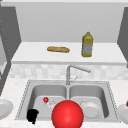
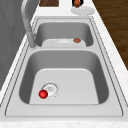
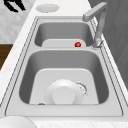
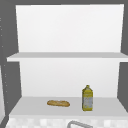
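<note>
We count two steel sink basins (image 1: 37,92), one yellow bottle (image 1: 87,45), one brown bread loaf (image 1: 58,49), three white plates (image 1: 91,109), one small red ball (image 1: 45,99), and two black hands (image 1: 32,115).

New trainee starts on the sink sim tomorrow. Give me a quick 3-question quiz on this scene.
1. True or false: in the front view, the small red ball lies in the right basin of the sink.
2. What stands on the shelf to the right of the bread loaf? A) yellow bottle B) mug C) frying pan
3. Fill in: in the front view, the left hand hovers at the sink's front ___ corner.

Key
1. False: it lies in the left basin, by the drain.
2. A
3. left
</note>
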{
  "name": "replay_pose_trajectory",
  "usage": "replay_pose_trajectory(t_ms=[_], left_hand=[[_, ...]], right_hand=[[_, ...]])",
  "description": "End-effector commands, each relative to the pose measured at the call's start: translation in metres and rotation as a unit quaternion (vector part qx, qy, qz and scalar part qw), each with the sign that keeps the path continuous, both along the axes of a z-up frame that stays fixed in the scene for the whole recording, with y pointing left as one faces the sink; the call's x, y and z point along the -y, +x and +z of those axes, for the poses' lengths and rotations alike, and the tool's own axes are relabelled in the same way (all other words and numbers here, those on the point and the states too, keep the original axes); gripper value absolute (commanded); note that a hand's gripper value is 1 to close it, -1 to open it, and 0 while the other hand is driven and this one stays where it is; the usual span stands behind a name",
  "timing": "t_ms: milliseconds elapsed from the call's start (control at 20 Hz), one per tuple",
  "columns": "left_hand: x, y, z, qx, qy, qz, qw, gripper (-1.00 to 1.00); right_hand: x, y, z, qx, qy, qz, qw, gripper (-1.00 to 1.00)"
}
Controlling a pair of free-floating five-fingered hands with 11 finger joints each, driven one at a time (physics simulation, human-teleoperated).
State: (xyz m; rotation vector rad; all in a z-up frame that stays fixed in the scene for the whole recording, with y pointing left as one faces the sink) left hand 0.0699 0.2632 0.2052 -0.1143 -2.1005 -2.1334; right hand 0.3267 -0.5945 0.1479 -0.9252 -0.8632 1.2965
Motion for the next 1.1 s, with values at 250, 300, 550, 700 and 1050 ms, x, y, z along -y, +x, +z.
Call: replay_pose_trajectory(t_ms=[250, 300, 550, 700, 1050], left_hand=[[0.000, 0.000, 0.000, 0.000, 0.000, 0.000, 1.0000, 0.00], [0.000, 0.000, 0.000, 0.000, 0.000, 0.000, 1.0000, 0.00], [0.000, 0.000, 0.000, 0.000, 0.000, 0.000, 1.0000, 0.00], [0.000, 0.000, 0.000, 0.000, 0.000, 0.000, 1.0000, 0.00], [0.000, 0.000, 0.000, 0.000, 0.000, 0.000, 1.0000, 0.00]], right_hand=[[-0.054, -0.001, 0.041, 0.023, -0.039, -0.006, 0.9990, 1.00], [-0.061, -0.001, 0.044, 0.024, -0.040, -0.007, 0.9989, 1.00], [-0.098, -0.001, 0.050, 0.016, -0.044, -0.008, 0.9989, 1.00], [-0.122, -0.001, 0.054, 0.017, -0.044, -0.008, 0.9989, 1.00], [-0.179, -0.001, 0.056, 0.017, -0.047, -0.008, 0.9987, 1.00]])
